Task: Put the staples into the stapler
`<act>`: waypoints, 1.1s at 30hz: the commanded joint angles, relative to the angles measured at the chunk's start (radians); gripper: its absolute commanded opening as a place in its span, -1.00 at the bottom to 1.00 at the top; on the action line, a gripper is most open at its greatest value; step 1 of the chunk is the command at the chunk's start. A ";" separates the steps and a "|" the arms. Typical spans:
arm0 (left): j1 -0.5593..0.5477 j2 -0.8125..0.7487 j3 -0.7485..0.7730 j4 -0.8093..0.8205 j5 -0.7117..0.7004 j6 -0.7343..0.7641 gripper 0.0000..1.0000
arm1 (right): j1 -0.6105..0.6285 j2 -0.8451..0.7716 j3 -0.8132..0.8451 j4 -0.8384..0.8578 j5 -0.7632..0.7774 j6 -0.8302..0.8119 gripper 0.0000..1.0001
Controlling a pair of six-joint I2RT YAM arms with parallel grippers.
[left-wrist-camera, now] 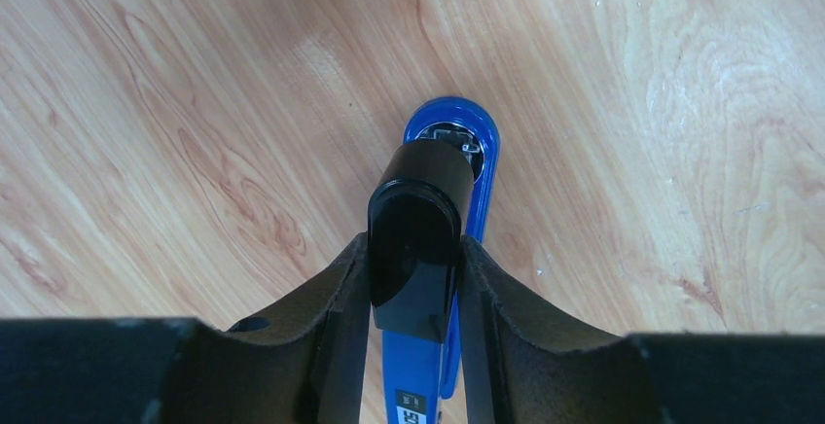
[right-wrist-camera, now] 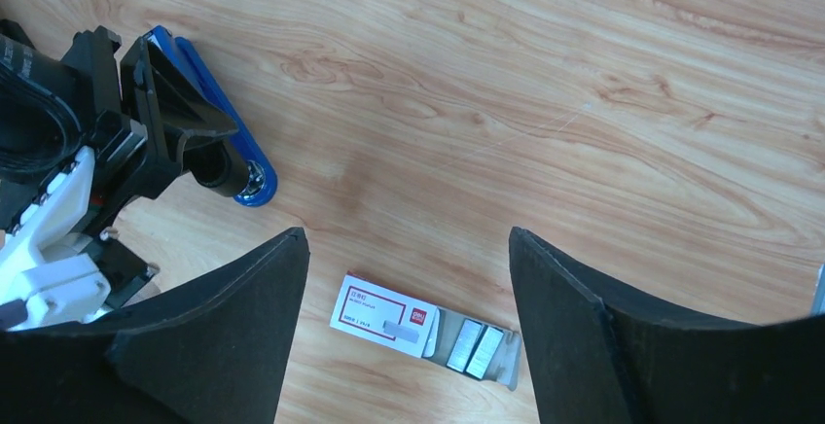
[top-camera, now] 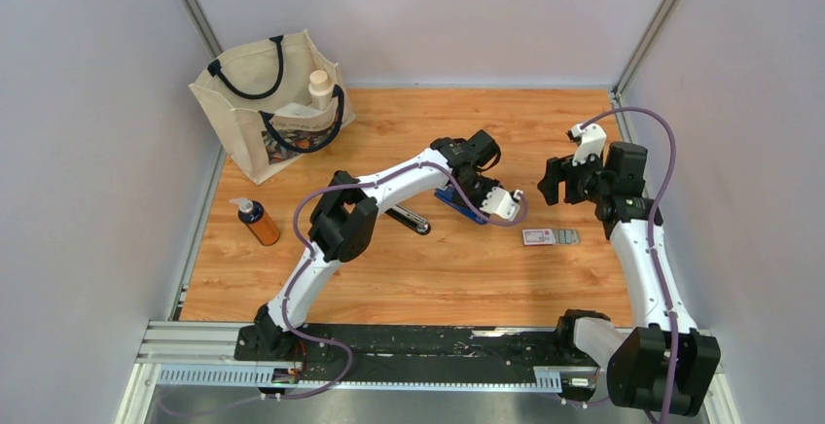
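The blue stapler [top-camera: 452,201] lies on the wood table at mid-centre. My left gripper [top-camera: 470,189] is shut on its black upper part [left-wrist-camera: 416,239], with the blue base [left-wrist-camera: 477,166] showing beneath it. The stapler also shows in the right wrist view [right-wrist-camera: 216,113]. The small white box with red print [top-camera: 538,237] lies to the right of the stapler. Its drawer is pulled out and shows two grey staple strips [right-wrist-camera: 474,346]. My right gripper [top-camera: 553,183] is open and empty, held above the box [right-wrist-camera: 384,314], not touching it.
A black and silver bar [top-camera: 412,219] lies just left of the stapler. A cream tote bag [top-camera: 274,103] with a bottle in it stands at the back left. An amber pump bottle [top-camera: 259,222] stands at the left edge. Walls enclose the table.
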 commanded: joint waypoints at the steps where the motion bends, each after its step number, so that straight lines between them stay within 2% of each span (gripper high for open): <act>1: -0.001 -0.080 -0.037 0.065 0.027 -0.139 -1.00 | -0.004 -0.002 -0.005 0.017 -0.053 -0.032 0.55; 5: 0.025 -0.169 -0.121 0.142 0.050 -0.271 -1.00 | -0.005 -0.015 -0.018 -0.003 -0.175 -0.096 0.48; 9: 0.079 -0.236 -0.143 0.170 0.168 -0.403 -1.00 | 0.011 -0.044 -0.065 0.003 -0.340 -0.194 0.38; 13: 0.122 -0.282 -0.138 0.151 0.286 -0.477 -1.00 | 0.091 -0.070 -0.102 0.068 -0.383 -0.259 0.35; 20: 0.128 -0.302 -0.160 0.127 0.323 -0.471 -1.00 | 0.194 -0.002 -0.122 0.267 -0.480 -0.267 0.26; 26: 0.128 -0.293 -0.165 0.111 0.336 -0.466 -1.00 | 0.240 0.140 -0.045 0.217 -0.510 -0.328 0.20; 33: 0.128 -0.295 -0.163 0.084 0.388 -0.471 -1.00 | 0.286 0.240 -0.022 0.235 -0.510 -0.365 0.14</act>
